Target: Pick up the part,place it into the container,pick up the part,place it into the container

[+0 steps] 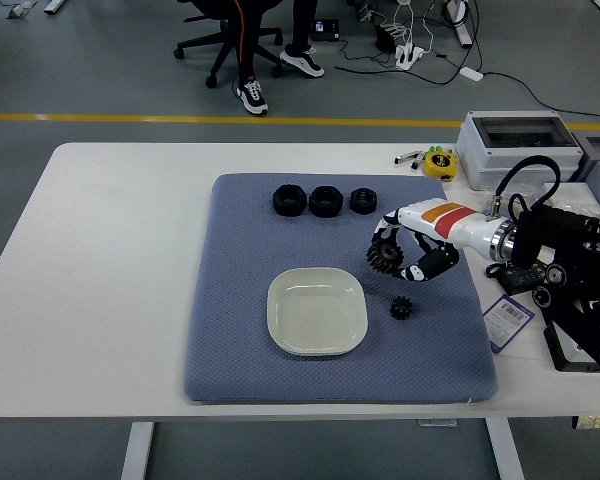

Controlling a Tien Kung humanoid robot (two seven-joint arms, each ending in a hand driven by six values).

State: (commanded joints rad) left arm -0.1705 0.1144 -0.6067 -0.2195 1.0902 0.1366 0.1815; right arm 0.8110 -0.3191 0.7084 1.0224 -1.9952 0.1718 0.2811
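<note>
Right hand (400, 255) grips a black toothed gear (383, 252) above the blue mat (240, 350), just right of the white square dish (317, 311). Three black nuts (323, 200) line the mat's far edge; a smaller gear (401, 307) lies beside the dish.

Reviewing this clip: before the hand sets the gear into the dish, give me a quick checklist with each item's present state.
1. Gear held: ok. The right robot hand has its fingers curled around a black gear.
2. Gear over the dish: not ok. It is above the blue mat, up and right of the white dish.
3. Dish free to receive: ok. Nothing lies in it.
4. Path clear: ok. The small gear on the mat sits right of the dish, below the hand.
5. Three black nuts out of the way: ok, lined up at the mat's far edge.
6. Left arm: cannot tell, not in view.
</note>
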